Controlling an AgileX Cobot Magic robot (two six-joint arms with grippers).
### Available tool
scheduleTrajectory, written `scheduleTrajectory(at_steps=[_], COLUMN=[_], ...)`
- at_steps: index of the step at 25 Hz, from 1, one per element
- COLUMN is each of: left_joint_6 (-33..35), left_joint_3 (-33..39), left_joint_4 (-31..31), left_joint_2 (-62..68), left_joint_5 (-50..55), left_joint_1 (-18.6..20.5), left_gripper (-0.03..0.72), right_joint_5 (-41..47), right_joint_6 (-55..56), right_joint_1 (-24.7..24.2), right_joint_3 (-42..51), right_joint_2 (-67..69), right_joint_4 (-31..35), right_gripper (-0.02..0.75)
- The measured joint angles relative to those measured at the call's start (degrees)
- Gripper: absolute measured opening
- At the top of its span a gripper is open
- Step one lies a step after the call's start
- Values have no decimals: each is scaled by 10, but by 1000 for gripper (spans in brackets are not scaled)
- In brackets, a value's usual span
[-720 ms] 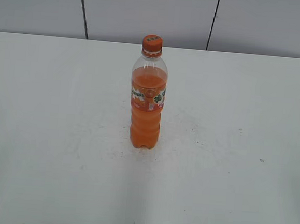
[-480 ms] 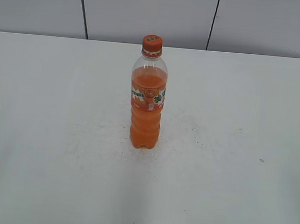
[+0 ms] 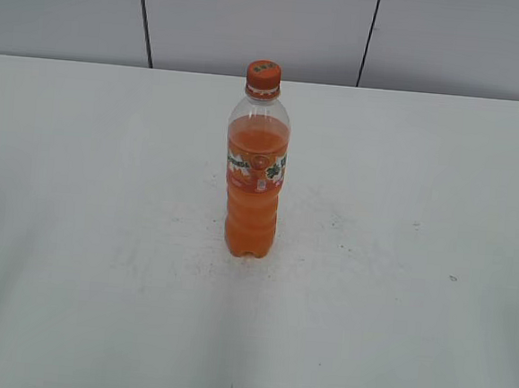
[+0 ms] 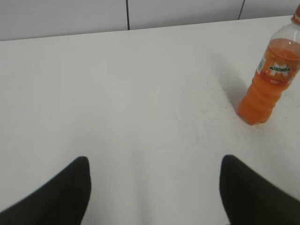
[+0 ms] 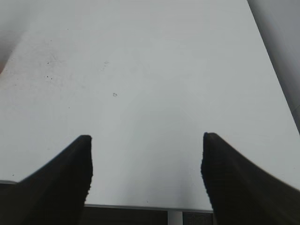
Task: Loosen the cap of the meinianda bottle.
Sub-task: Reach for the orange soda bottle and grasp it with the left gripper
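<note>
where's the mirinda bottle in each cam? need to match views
Exterior view: the tall clear plastic bottle of orange soda stands upright at centre, its orange screw cap on.
Left wrist view: same bottle at the right edge, cap cut off by the frame.
Right wrist view: not clearly in it; only a faint orange blur at the left edge.
Shared landmark: the white table, its dark speckles near the bottle's base.

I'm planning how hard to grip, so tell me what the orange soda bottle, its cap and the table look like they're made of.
The tall clear soda bottle looks like thin glossy plastic: you see the orange liquid through its wall, and the lower body is ribbed. The small round orange screw cap looks like opaque, harder plastic. The white table seems a matte laminate, faintly speckled; I can't tell for sure.
</note>
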Motion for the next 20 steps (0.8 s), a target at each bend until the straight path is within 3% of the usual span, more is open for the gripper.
scheduleTrajectory(at_steps=[10, 20], left_joint_6=[0, 33], left_joint_3=[-55, -59], left_joint_4=[3, 6], left_joint_2=[335, 512], left_joint_5=[-65, -410], left_joint_1=[0, 0], left_gripper=[517, 507], right_joint_5=[0, 0], right_joint_6=[0, 0], right_joint_1=[0, 0], right_joint_3=[0, 0], right_joint_2=[0, 0], right_joint_4=[0, 0], right_gripper=[545, 545])
